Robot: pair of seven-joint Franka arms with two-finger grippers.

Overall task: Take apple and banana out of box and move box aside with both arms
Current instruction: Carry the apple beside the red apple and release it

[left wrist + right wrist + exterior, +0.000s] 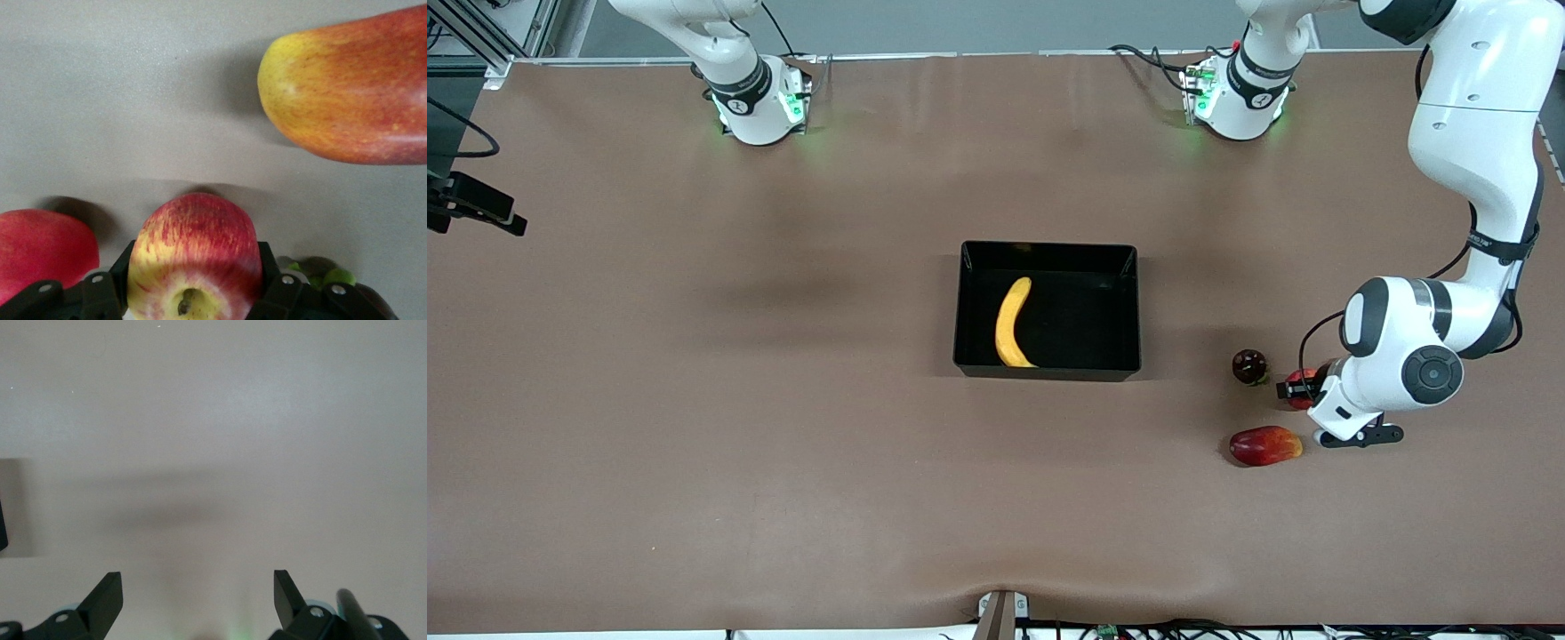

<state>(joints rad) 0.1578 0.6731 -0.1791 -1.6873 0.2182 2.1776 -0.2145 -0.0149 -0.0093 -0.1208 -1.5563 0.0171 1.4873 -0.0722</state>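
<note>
The small red apple with yellow streaks (193, 257) sits between the fingers of my left gripper (193, 273), which is shut on it low at the table. In the front view this gripper (1296, 388) and apple (1304, 400) are toward the left arm's end of the table, apart from the box. The black box (1120, 307) stands at the table's middle, and the yellow banana (1012, 324) lies in it. My right gripper (198, 587) is open and empty over bare table. It is at the left edge of the front view.
The oblong red-yellow mango-like fruit (1265, 445) lies nearer the front camera than the left gripper and shows in the left wrist view (353, 93). The dark maroon fruit (1249, 365) lies beside the gripper. Another red fruit (40, 250) is partly seen next to the apple.
</note>
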